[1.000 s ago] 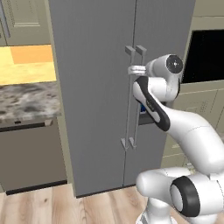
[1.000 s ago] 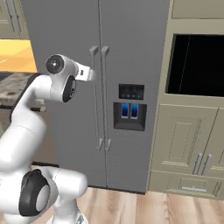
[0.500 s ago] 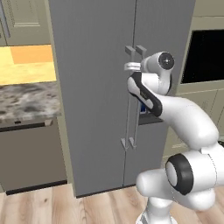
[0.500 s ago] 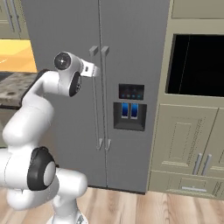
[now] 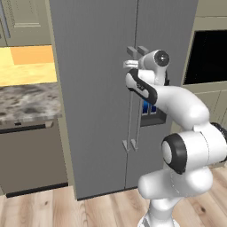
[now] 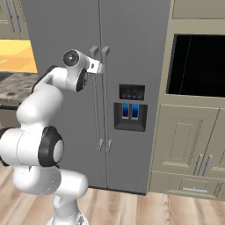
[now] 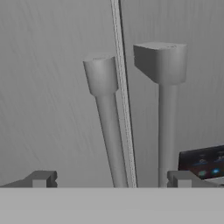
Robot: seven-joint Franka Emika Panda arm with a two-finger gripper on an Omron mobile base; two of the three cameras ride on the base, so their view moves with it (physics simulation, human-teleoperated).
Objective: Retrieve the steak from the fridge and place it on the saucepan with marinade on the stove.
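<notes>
Two handles point(image 7: 109, 127) face your empty, wide-open gripper point(image 7: 111, 179); closing off-centre risks slipping off the fridge point(image 5: 97, 88).

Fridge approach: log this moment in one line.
phase: reach | gripper: open, at handles | fridge: doors shut | held: nothing

Glossy white, rounded arm segments join at dark bands and dark circular joint caps, ending in a pale hand with two small dark-grey square-tipped fingers point(image 7: 41, 178).
</notes>
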